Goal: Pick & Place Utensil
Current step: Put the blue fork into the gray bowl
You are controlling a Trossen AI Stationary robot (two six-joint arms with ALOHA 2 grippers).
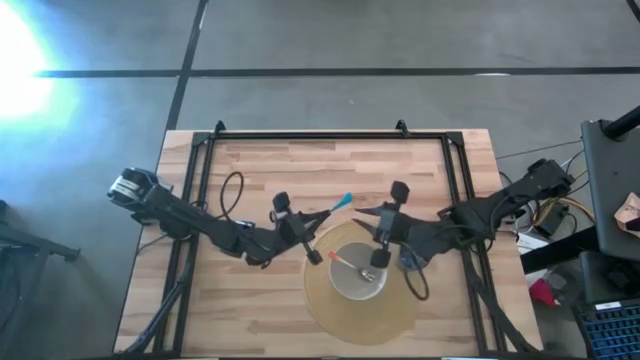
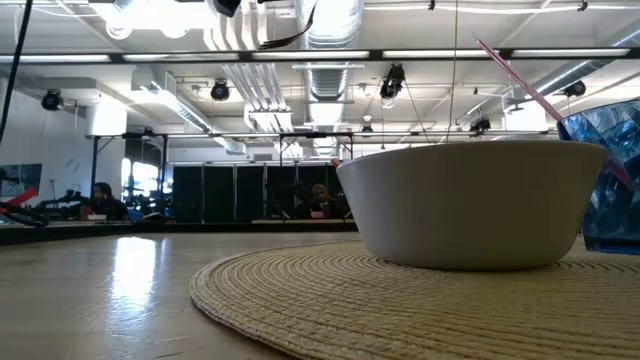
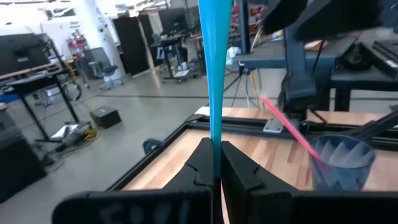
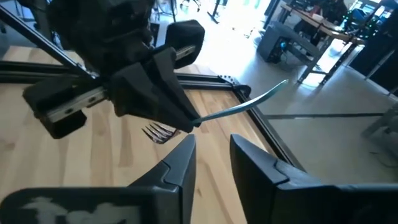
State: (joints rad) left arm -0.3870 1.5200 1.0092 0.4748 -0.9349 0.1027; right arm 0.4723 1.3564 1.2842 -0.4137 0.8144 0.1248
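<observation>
The middle of the tabletop (image 1: pixel 250 310) is crowded. The round woven placemat (image 1: pixel 365 295) carries the white bowl (image 1: pixel 360 275), and a pink-handled utensil (image 1: pixel 345 264) leans out over its rim. Both arms reach in from the sides, so the left hand (image 1: pixel 308 246), clamped on a blue fork (image 1: pixel 335 206), and the right hand (image 1: pixel 378 262), with a gap between its fingers, close off the bowl's far edge. A blue translucent cup (image 1: pixel 413 261) sits just beside the bowl under the right arm. The far strip of planks inside the black frame (image 1: pixel 330 136) lies open, as do the near corners.
</observation>
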